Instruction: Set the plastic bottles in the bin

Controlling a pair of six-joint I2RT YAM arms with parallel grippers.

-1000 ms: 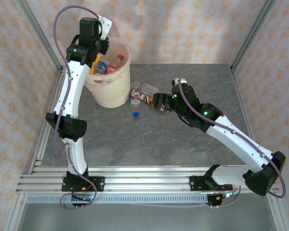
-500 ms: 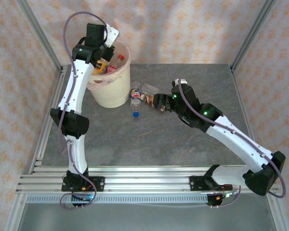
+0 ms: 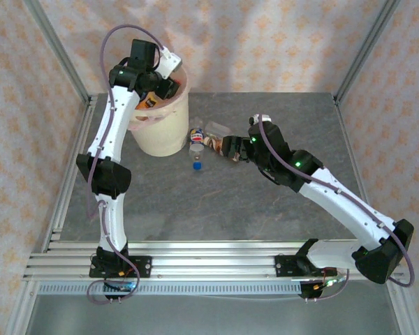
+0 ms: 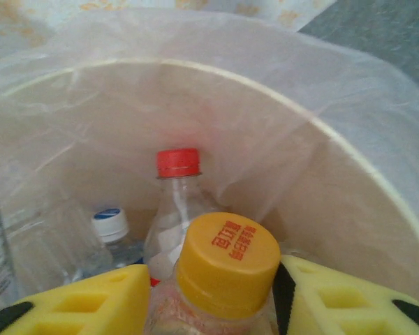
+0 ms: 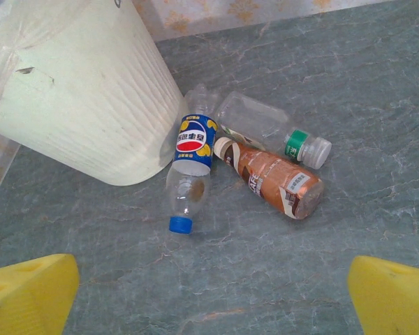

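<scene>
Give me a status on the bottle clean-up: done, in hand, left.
Done: bottles lie in the bin, a red-capped bottle among them. In hand: a yellow-capped bottle sits between the fingers of the left gripper over the bin; gripped or loose, unclear. Left: a blue-label bottle, a brown bottle and a clear bottle on the table, the open right gripper above them.

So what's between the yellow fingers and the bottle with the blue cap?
Only bare grey table, between the open right end effector and the blue-capped bottle, in the right wrist view.

table: grey marbled | walls: floral-patterned | near rail: aluminium
</scene>
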